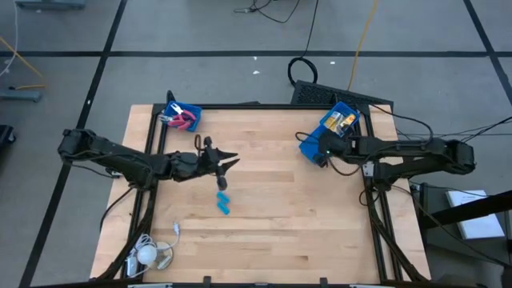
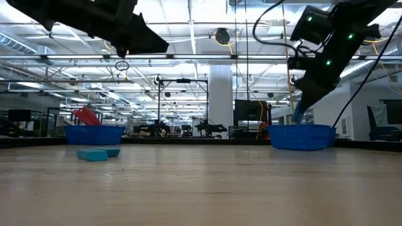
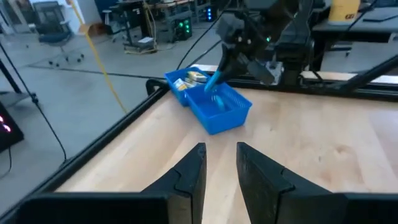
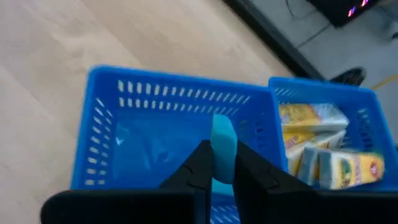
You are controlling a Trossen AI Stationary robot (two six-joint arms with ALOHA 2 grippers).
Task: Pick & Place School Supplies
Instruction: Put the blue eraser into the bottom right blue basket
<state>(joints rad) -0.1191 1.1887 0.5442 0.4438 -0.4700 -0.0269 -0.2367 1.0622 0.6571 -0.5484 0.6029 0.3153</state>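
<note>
My right gripper (image 1: 319,152) (image 4: 222,169) hangs over the nearer of two blue bins (image 1: 310,146) (image 4: 177,127) at the table's far right, shut on a light-blue oblong piece (image 4: 222,144). The bin behind it holds yellow packets (image 1: 342,122) (image 4: 323,152). My left gripper (image 1: 231,160) (image 3: 220,163) is open and holds nothing, raised above the table left of centre. Two more light-blue pieces (image 1: 222,202) (image 2: 95,154) lie flat on the wood just near of it. Red-handled scissors (image 1: 182,119) (image 2: 85,116) sit in a blue bin (image 1: 192,120) at the far left. My right gripper pinches the light-blue piece between its two fingers (image 4: 200,165), with one end (image 4: 222,127) sticking out past the fingertips. It comes from above, slanting down. The piece is lifted clear and hangs over the inside of the blue bin (image 3: 214,81).
A white round object with a cord (image 1: 149,254) lies at the near left corner. A black frame rail (image 1: 264,105) borders the table. Bare wood (image 1: 304,224) spreads across the middle and near right. Cables trail on the floor beyond the far edge.
</note>
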